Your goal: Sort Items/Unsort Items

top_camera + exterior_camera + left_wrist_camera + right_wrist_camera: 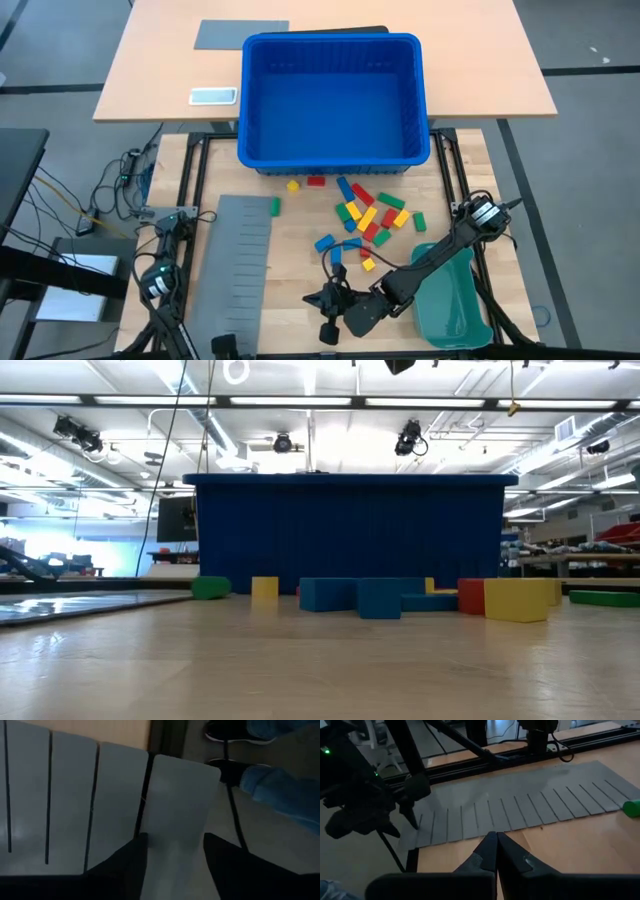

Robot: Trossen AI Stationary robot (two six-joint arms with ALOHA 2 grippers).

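Tabletop blocks [368, 216] lie unsorted at centre; my left fingers [125, 865] straddle the divider [236, 262] tab, right fingers [496, 851] shut empty, so closing could drag it.

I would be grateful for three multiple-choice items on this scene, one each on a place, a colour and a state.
1. Where does the teal tray lie?
A. stacked on a chair
B. at the right edge of the table, partly under the right arm
C. on the floor

2. What colour is the large bin?
A. red
B. blue
C. yellow

3. How is the right claw?
A. wide open
B. shut on a yellow block
C. shut, holding nothing

Answers:
1. B, since the high view shows the tray by the right edge with the arm crossing over it.
2. B, since its walls and floor are blue in the high view.
3. C, since in the right wrist view its fingers meet with nothing between them.
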